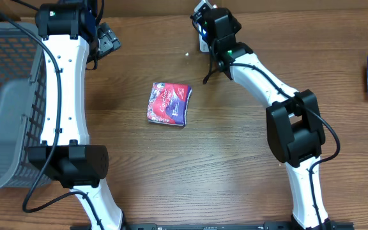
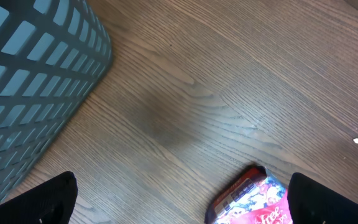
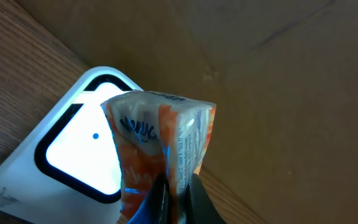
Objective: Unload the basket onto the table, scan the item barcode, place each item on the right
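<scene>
Wooden desk [image 1: 235, 147]. Right hand [image 3: 176, 193] pinches orange packet [image 3: 160, 137] by its edge, scanner [image 3: 79, 149] just beyond; looks soft, light, crushable. Left hand [image 2: 185, 205] wide.

Orange-and-white packet [image 3: 166, 137] in the tight grip of the right tool [image 3: 176, 198], just in front of a lit white scanner [image 3: 73, 155].
</scene>
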`<state>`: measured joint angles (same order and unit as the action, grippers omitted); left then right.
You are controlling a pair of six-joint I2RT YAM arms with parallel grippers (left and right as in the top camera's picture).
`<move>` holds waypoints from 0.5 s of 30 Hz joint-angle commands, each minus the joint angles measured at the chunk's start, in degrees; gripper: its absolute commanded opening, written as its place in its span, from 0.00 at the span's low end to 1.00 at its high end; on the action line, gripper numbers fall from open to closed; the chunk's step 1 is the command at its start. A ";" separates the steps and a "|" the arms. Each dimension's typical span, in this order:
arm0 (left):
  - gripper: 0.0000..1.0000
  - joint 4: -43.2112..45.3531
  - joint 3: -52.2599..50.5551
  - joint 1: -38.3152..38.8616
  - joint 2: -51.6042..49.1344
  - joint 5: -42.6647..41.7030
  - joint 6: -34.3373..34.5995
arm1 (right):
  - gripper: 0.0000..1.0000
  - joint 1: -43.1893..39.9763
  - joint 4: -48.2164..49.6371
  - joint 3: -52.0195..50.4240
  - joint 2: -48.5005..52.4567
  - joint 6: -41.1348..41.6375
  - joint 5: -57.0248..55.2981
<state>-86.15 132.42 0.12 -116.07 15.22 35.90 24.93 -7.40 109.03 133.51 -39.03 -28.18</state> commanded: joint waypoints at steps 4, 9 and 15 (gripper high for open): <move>1.00 -0.17 0.42 -0.11 -0.83 0.17 0.52 | 0.04 -3.45 2.97 1.31 -0.81 2.03 -13.53; 1.00 -0.17 0.42 -0.11 -0.83 0.17 0.52 | 0.04 -11.10 -4.90 1.31 -2.08 16.06 -20.94; 1.00 -0.17 0.42 -0.11 -0.83 0.17 0.52 | 0.04 -24.20 -24.92 1.31 -7.65 39.45 -9.75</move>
<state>-86.15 132.42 0.12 -116.07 15.22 35.90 6.07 -29.45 109.38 132.88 -15.14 -41.71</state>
